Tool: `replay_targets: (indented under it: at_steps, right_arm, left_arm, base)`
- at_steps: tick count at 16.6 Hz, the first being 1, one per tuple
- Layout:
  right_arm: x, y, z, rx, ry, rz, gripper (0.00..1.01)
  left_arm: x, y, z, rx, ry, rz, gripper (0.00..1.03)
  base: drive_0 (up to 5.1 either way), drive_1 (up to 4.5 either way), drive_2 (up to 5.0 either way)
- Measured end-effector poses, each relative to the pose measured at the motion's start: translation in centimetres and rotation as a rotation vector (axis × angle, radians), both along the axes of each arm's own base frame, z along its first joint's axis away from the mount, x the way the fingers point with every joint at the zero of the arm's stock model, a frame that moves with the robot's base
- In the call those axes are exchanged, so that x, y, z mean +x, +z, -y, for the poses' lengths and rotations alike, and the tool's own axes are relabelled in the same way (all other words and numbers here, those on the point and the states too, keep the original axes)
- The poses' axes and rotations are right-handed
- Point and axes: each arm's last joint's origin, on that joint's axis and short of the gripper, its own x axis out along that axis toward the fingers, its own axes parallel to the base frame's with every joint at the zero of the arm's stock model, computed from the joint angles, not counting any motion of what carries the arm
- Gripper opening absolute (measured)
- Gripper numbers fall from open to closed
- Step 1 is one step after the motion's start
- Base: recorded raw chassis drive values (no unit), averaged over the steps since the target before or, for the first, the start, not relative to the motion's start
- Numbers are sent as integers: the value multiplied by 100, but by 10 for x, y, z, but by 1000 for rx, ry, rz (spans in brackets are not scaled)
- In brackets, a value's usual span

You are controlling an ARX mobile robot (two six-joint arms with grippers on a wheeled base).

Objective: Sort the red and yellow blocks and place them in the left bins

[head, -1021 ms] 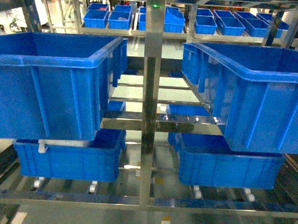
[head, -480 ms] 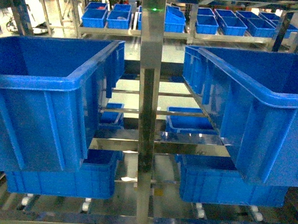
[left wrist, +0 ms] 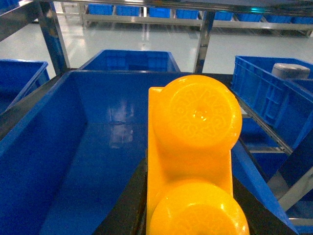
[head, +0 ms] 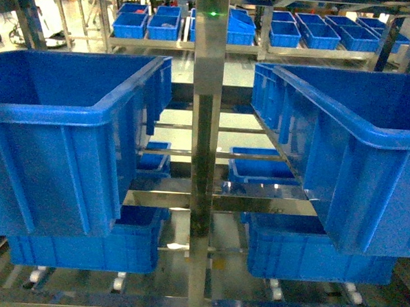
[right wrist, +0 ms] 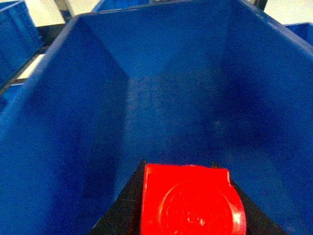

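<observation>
The orange-yellow block [left wrist: 193,161], two studs facing the left wrist camera, is sitting clamped in the left hand [left wrist: 188,205], whose dark fingers are showing on either side of it. It is hanging over the open top of a deep blue bin [left wrist: 73,147]. The red block [right wrist: 188,200], with one round stud, is being gripped by the right hand [right wrist: 186,205] above another deep blue bin [right wrist: 98,98]. In the head view, neither hand is showing; two large blue bins [head: 63,112] are flanking a steel rack post [head: 206,126], with smaller blue bins [head: 150,23] lining the shelves behind.
</observation>
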Motion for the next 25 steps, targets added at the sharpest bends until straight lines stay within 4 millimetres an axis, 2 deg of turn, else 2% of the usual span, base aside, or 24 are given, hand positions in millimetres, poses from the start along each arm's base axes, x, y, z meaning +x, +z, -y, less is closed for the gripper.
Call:
replay_targets:
  at_steps: [3,5,8,9,10,11,13,14,16,17,19,21,22,25]
  right_arm:
    - [50,-31,18,-5,-29,-50,27]
    - [72,-30,18,-6,-16,-19,27]
    - [83,-20,8,-26,-2,47,27]
    - [83,-19,3,-33,8,71,30]
    - [68,-16,-3,-58,31,85,54]
    - [47,-9,-4,-97,58,102,73]
    - [15,3,-2,-122,96,123,93]
    - [1,7,0,-127,104,132,100]
    - [-47,18,12,-115,94,130,97]
    - [-81,28,14,-104,77,132,98]
    - [-122,55,6,-102,61,190,98]
    - [-159,78,-13,-82,90,245,98]
    - [-167,80,-19,-64,111,240,98]
    - [-173,79,-28,-46,150,222,98]
  left_arm:
    - [0,0,0,0,-2,0,26]
    - [0,0,0,0,0,0,26]
    - [0,0,0,0,0,0,26]
    - [0,0,0,0,0,0,26]
    - [0,0,0,0,0,-1,26]
    - [0,0,0,0,0,0,26]
    - [0,0,0,0,0,0,26]
    - [0,0,0,0,0,0,26]
    - [0,0,0,0,0,0,26]
    - [0,0,0,0,0,-1,26]
    - [0,0,0,0,0,0,26]
    - [0,0,1,-1,-6,0,26]
    - [0,0,0,0,0,0,26]
    - [0,0,0,0,2,0,26]
  base:
    - [0,0,0]
    - [0,0,0]
    - [0,0,0]
    - [0,0,0]
    - [0,0,0]
    - [0,0,0]
    - [0,0,0]
    - [0,0,0]
    - [0,0,0]
    - [0,0,0]
    - [0,0,0]
    - [0,0,0]
    - [0,0,0]
    - [0,0,0]
